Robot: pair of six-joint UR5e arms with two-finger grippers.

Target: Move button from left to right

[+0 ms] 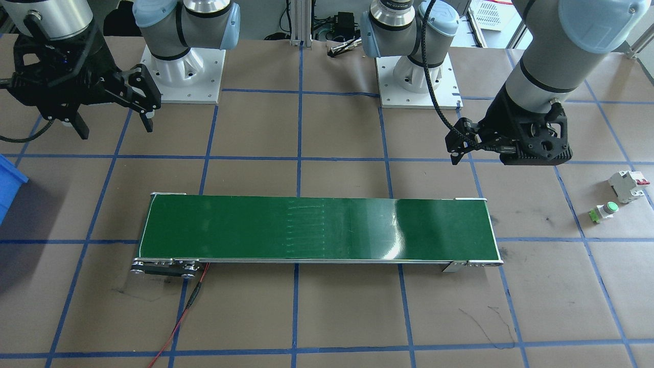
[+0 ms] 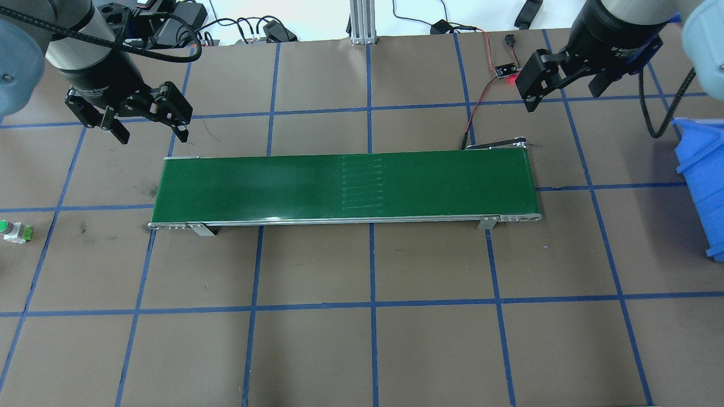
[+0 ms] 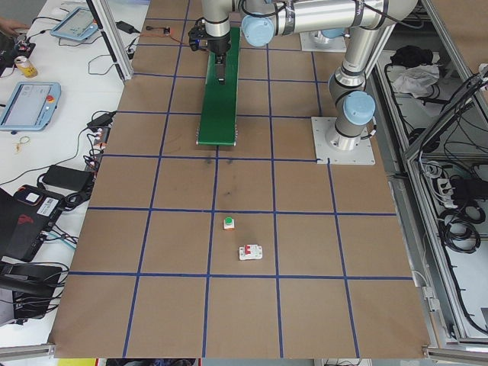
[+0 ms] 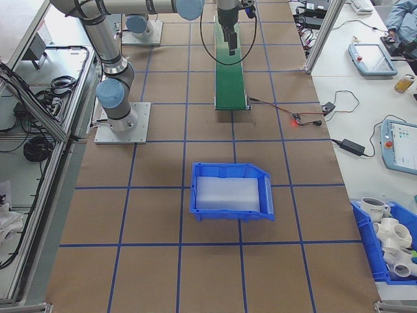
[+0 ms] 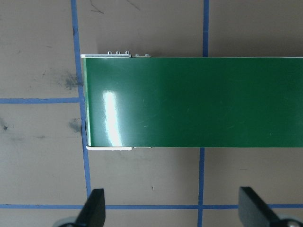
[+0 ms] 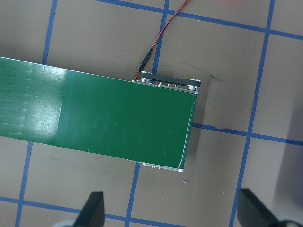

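I hold my left gripper (image 2: 148, 121) high over the near end of the green conveyor belt (image 2: 339, 186), its fingers (image 5: 94, 205) spread wide and empty, likely so it can drop on the button (image 1: 604, 211). That lies on the surface well out to my left, beside the white circuit breaker (image 1: 628, 185). My right gripper (image 2: 565, 79) hovers by the belt's far end, fingers apart, holding nothing.

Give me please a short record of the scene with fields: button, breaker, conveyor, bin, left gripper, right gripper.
button: the button lies on the table at the robot's left, off the belt
breaker: circuit breaker beside it, apart
conveyor: green conveyor belt, nothing on it
bin: blue bin at the robot's right
left gripper: left gripper open, holding nothing
right gripper: right gripper open, holding nothing
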